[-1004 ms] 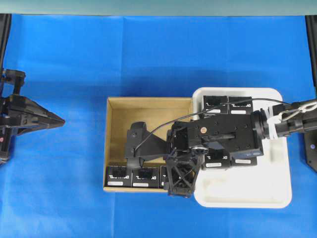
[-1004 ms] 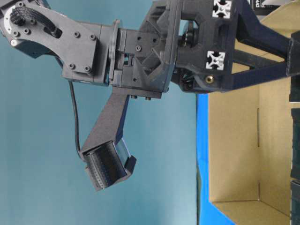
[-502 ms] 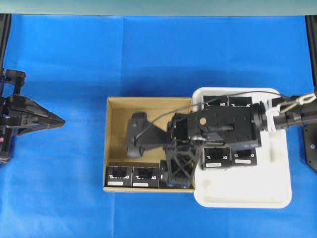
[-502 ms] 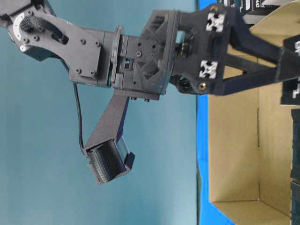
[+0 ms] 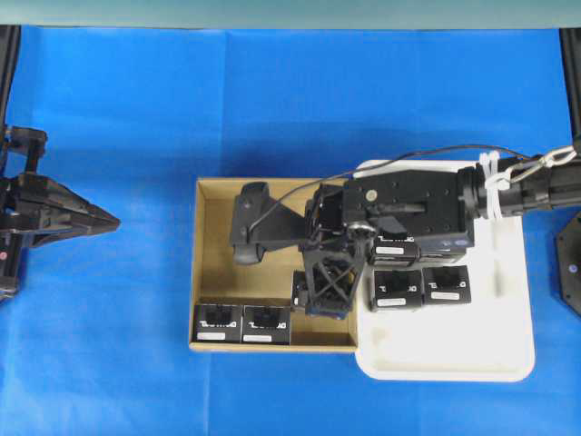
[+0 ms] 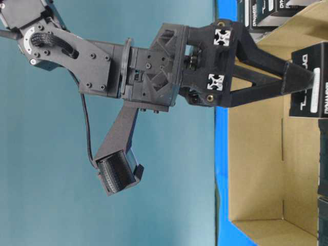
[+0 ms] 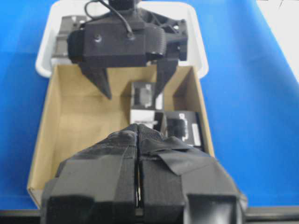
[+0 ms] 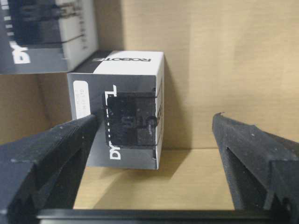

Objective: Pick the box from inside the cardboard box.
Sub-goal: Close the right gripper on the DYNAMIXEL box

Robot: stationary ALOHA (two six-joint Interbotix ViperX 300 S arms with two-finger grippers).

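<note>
Over the blue table (image 5: 118,118), the right end effector (image 8: 154,135) stands spread around the box (image 8: 124,119); the left end effector (image 7: 138,175) is pressed together.

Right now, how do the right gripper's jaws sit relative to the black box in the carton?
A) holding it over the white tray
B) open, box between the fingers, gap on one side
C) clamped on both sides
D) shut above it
B: in the right wrist view the right gripper is spread wide inside the cardboard box, with the box against one finger and a clear gap to the other.
</note>
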